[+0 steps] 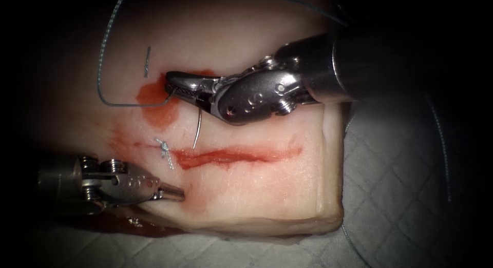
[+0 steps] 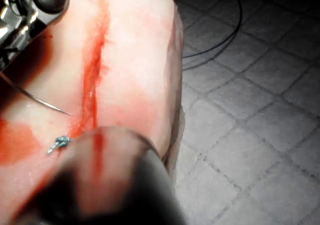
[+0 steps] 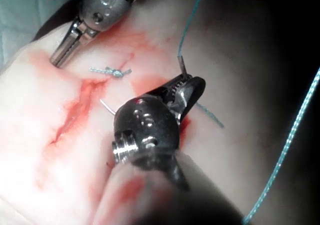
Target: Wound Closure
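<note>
Right tool (image 1: pixel 177 85) is clamping the curved needle (image 1: pixel 197 130) near its thread end in the endoscope view; tip's hanging free just above the cut (image 1: pixel 236 156), not in tissue (image 1: pixel 267 196). I'm seeing the left tool (image 1: pixel 172 194) clenched, holding nothing. Needle's thin, stiff, slippery, so I'd grip mid-curve. Left wrist cam is showing the tip beside the cut. Right wrist cam is adding thread (image 3: pixel 187 30) and the knot (image 3: pixel 116 72).
</note>
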